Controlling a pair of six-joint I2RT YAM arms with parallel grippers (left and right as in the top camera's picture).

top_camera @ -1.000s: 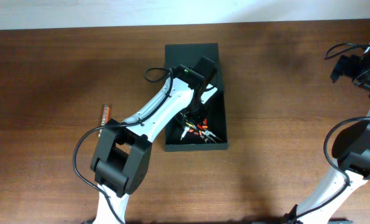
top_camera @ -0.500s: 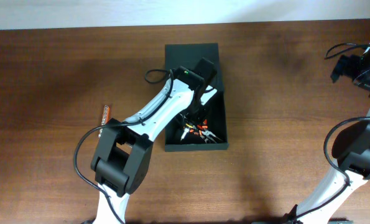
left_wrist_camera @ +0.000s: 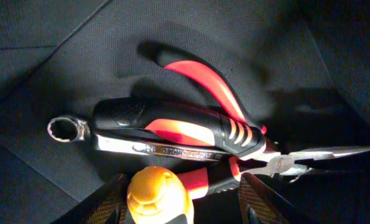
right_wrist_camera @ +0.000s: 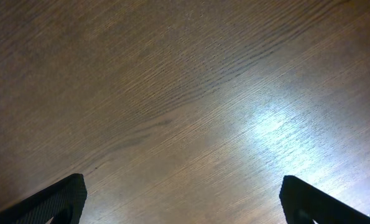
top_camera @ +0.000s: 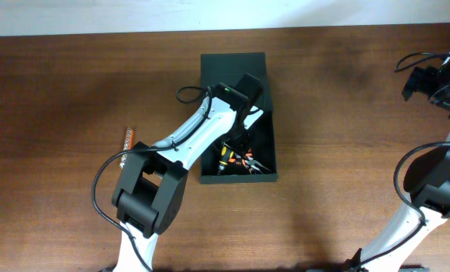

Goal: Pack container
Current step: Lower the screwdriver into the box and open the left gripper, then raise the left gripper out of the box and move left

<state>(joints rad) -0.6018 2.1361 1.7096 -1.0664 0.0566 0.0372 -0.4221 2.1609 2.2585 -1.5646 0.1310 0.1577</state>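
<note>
The container [top_camera: 240, 178] is a dark box in the middle of the table, its flap lid [top_camera: 232, 64] open towards the back. My left gripper [top_camera: 238, 142] reaches down into it. In the left wrist view the left gripper [left_wrist_camera: 185, 200] is open, and a screwdriver's orange-yellow handle [left_wrist_camera: 158, 196] sits between the fingers, close to the left one. Beyond it lie red-and-black pliers [left_wrist_camera: 197, 127] and a silver wrench [left_wrist_camera: 153, 148] on the box floor. My right gripper [right_wrist_camera: 185, 199] is open and empty above bare wood, at the far right in the overhead view [top_camera: 420, 79].
A small orange-and-black tool [top_camera: 128, 138] lies on the table to the left of the left arm. The left arm's body covers the left part of the box. The pliers' metal tips [left_wrist_camera: 324, 155] point to the right inside the box.
The left wrist has shifted slightly inside the box, and an orange-and-black handle now shows at the box's lower left. The right arm has not moved.
</note>
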